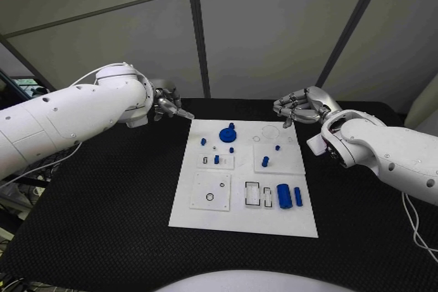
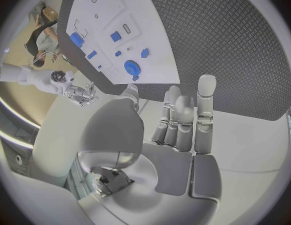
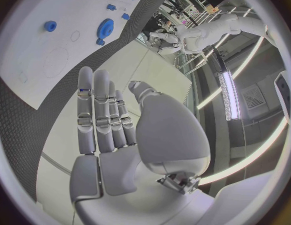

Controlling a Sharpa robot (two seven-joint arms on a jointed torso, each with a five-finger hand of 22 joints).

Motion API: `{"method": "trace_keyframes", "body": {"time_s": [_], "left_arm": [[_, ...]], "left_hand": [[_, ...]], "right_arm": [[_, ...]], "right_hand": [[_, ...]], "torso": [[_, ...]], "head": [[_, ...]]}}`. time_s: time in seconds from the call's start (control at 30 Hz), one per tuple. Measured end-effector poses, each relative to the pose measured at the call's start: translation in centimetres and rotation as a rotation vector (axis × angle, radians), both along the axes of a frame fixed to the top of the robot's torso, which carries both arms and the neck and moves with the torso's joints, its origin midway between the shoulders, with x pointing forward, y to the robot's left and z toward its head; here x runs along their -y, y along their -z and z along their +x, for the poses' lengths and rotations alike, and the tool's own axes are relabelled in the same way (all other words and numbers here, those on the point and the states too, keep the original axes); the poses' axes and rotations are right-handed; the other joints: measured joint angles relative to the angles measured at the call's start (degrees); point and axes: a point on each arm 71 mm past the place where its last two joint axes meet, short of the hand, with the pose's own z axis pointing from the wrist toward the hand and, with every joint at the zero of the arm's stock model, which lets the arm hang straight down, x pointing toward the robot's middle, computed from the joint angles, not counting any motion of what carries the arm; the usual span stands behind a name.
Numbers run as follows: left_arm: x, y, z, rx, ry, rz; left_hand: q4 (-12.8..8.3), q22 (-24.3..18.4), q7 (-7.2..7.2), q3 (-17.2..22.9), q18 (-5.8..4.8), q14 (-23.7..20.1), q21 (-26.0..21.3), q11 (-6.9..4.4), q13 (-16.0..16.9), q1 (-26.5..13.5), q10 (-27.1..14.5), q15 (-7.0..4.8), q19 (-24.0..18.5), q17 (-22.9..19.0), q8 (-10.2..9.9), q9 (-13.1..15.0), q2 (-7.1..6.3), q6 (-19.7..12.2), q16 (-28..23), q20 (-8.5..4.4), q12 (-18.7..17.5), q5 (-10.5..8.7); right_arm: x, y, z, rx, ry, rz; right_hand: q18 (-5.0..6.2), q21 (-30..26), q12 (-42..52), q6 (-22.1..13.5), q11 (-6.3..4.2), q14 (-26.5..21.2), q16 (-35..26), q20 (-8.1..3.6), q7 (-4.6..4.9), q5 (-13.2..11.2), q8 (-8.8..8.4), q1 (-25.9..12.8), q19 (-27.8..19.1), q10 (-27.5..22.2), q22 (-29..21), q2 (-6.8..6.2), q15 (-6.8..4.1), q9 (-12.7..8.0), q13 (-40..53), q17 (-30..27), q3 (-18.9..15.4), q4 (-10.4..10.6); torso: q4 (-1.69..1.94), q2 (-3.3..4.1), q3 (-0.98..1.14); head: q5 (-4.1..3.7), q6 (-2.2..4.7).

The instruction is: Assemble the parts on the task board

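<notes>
The white task board (image 1: 239, 217) lies in the middle of the black table. A blue gear (image 1: 227, 135) stands near its far edge, small blue pegs (image 1: 266, 160) dot the middle, and two blue cylinders (image 1: 284, 196) lie side by side at the near right. My left hand (image 1: 169, 106) hovers off the board's far left corner, my right hand (image 1: 301, 107) off its far right corner. Both are empty. In the left wrist view the left hand (image 2: 180, 120) has straight, spread fingers, with the gear (image 2: 132, 67) beyond them. The right hand (image 3: 111, 120) is likewise outstretched and empty.
Black mat (image 1: 100, 197) surrounds the board on all sides with wide free room to left, right and front. Grey wall panels (image 1: 264, 38) rise close behind the table's far edge. Empty recesses (image 1: 211, 196) and slots sit in the board's near half.
</notes>
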Motion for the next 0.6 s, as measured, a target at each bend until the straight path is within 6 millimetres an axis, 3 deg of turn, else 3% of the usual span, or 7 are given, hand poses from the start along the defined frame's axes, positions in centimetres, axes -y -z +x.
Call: {"method": "trace_keyframes", "body": {"time_s": [0.13,0.17,0.2,0.27,0.33,0.47,0.6], "left_arm": [[-0.3,-0.3,0.6,-0.064,-0.002,-0.065],[-0.2,-0.2,0.6,-0.078,0.002,-0.077],[0.0,-0.1,0.7,-0.094,0.008,-0.089],[0.5,0.0,0.8,-0.123,0.026,-0.109],[1.0,0.0,1.0,-0.143,0.042,-0.115],[1.9,0.1,1.2,-0.182,0.068,-0.099],[2.7,0.6,1.5,-0.214,0.084,-0.064]], "left_hand": [[0.1,-9.0,0.37,-3.2,0.09,-7.0,-11.3,-0.50,-5.3,2.7,-1.4,0.46,-2.6,-17.3,-3.0,-2.1,3.70,-0.4,-18.7,0.51,-8.5,0.00],[0.1,-8.5,-0.23,-3.2,0.14,-4.2,-8.6,-0.48,-6.0,3.6,-0.7,0.27,0.3,-15.6,-3.5,-2.5,4.59,0.2,-17.1,0.17,-9.5,0.00],[0.0,-5.2,-0.63,-3.3,2.80,0.3,0.0,-0.67,-6.4,4.4,0.6,-0.15,5.1,-10.2,-3.7,-2.7,5.42,0.9,-11.8,-0.54,-9.8,-0.16],[-0.1,0.0,-1.05,-3.3,2.57,4.9,12.9,-1.03,-6.4,6.6,3.9,-0.81,10.6,-2.6,-3.4,-2.8,7.53,4.2,-4.7,-1.21,-9.3,0.41],[-0.2,1.9,-1.38,-2.8,-0.93,7.3,16.6,-1.32,-5.4,8.4,7.0,-1.17,12.1,3.2,-1.9,-2.1,9.34,7.7,0.5,-1.36,-7.0,3.39],[0.6,4.2,-1.77,-4.1,-0.92,11.0,21.7,-1.84,1.4,7.7,9.5,-1.60,12.8,16.2,1.9,0.4,11.13,8.9,12.3,-1.81,2.3,4.08],[0.2,4.4,-2.26,-6.3,-0.95,11.1,28.5,-2.21,12.5,7.6,13.1,-1.73,14.2,18.4,4.7,2.4,11.17,8.2,17.9,-2.07,10.7,4.08]], "right_arm": [[0.1,0.1,0.1,0.000,0.005,-0.002],[0.1,0.1,0.2,-0.001,0.006,-0.003],[0.2,0.1,0.2,-0.001,0.008,-0.003],[0.2,0.2,0.3,-0.001,0.012,-0.005],[0.3,0.2,0.4,-0.001,0.014,-0.006],[0.2,0.2,0.5,0.000,0.015,-0.006],[0.0,0.2,0.5,0.001,0.013,-0.006]], "right_hand": [[0.00,0.0,0.0,0.0,0.00,0.0,0.0,-0.22,0.00,0.0,0.00,0.0,0.2,0.0,0.0,0.00,0.00,0.0,0.0,0.0,0.0,0.0],[0.00,0.0,0.0,0.0,0.00,0.0,0.0,-0.21,0.00,0.0,0.00,0.0,0.2,0.0,0.0,0.00,0.00,0.0,0.0,0.0,0.0,0.0],[0.00,0.0,0.0,0.0,0.00,0.0,0.0,-0.21,0.00,0.0,0.00,0.0,0.2,0.0,0.0,0.00,0.00,0.0,0.0,0.0,0.0,0.0],[0.00,0.0,0.0,0.0,0.00,0.0,0.0,-0.21,0.00,0.0,0.00,0.0,0.2,0.0,0.0,0.00,0.00,0.0,0.0,0.0,0.0,0.0],[0.01,0.0,0.0,0.0,0.00,0.0,0.0,-0.21,0.00,0.0,0.21,0.0,0.2,0.0,0.0,0.00,0.00,0.0,0.0,0.0,0.0,0.0],[0.00,0.0,0.0,0.0,0.00,0.0,0.0,-0.21,0.00,0.2,0.21,0.0,0.2,0.0,-0.1,0.00,0.00,0.1,-0.1,0.1,0.0,0.0],[0.00,-0.2,0.2,0.0,0.00,0.0,0.0,-0.21,0.00,0.2,0.55,0.0,0.2,0.0,-0.1,0.00,0.00,0.1,0.0,0.1,0.0,0.0]], "torso": [[-0.03,0.00,-0.01],[-0.05,0.00,-0.01],[-0.06,0.01,-0.02],[-0.07,0.02,-0.05],[-0.07,0.03,-0.09],[-0.06,0.06,-0.10],[0.01,0.05,-0.10]], "head": [[0.03,0.40],[0.03,0.46],[0.03,0.52],[-0.04,0.60],[-0.07,0.62],[-0.08,0.62],[0.02,0.62]]}}
